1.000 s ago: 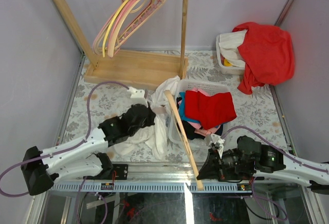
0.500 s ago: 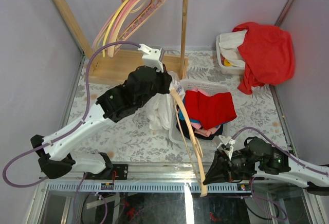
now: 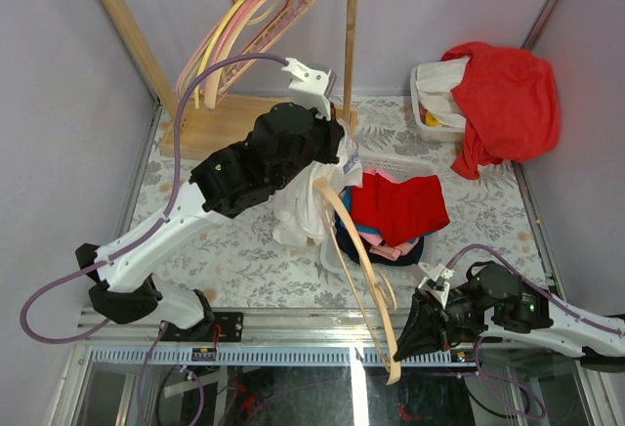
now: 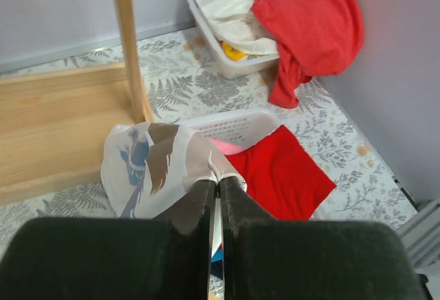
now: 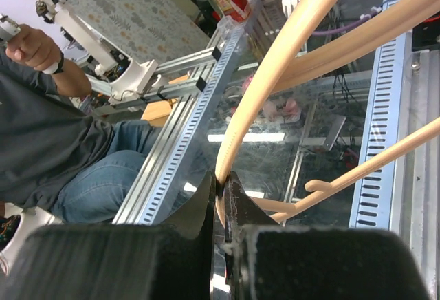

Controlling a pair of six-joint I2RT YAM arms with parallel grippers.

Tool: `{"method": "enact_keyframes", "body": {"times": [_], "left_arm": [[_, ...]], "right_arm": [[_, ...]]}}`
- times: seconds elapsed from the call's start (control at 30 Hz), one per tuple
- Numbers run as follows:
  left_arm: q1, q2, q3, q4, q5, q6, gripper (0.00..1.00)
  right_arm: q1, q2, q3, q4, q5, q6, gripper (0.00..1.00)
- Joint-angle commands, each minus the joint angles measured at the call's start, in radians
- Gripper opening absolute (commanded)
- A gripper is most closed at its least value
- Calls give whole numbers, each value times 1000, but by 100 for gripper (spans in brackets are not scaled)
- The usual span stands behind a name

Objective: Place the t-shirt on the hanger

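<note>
The white t-shirt [image 3: 301, 209] hangs bunched from my left gripper [image 3: 334, 160], which is shut on a fold of it high above the table. In the left wrist view the cloth [image 4: 155, 169] shows a blue and brown print just past the gripper [image 4: 218, 181]. The pale peach hanger [image 3: 359, 255] slants from the shirt down to the near edge. My right gripper [image 3: 402, 345] is shut on its lower end. Seen from the right wrist, the hanger [image 5: 275, 66] rises out of the shut gripper [image 5: 220, 179]. The hanger's upper end is against the hanging shirt.
A wooden rack [image 3: 349, 45] with pink and yellow hangers [image 3: 239, 40] stands at the back left. A white basket [image 3: 391, 164] of red and navy clothes sits mid-table. A bin [image 3: 430, 123] under a big red garment [image 3: 503, 94] is at the back right. A metal rail [image 3: 293, 356] runs along the near edge.
My left arm has lifted the t-shirt off the table, up and back toward the rack. The right gripper has drawn the hanger's lower end slightly toward the near edge.
</note>
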Motion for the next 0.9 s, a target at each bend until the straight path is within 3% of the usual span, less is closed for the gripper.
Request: {"method": "enact_keyframes", "body": {"times": [0.0,0.17,0.47,0.63,0.87], "left_arm": [[-42,67,92,0,-22,62,0],[-64,85,79,15,-34,62,0],[-98,94,37,33,-35,63,0],[-118,117,17,20,-23,58,0],[-179,-27,-240,60,-106,-10,0]], "right_arm": [[-2,0,-24,60,-71,43,0],[-2,22,-28,30,-9,34,0],[-5,-61,80,-285,323,92,0],[-7,-59,180,-287,310,31,0],[-7,-56,402,-291,360,-87,0]]}}
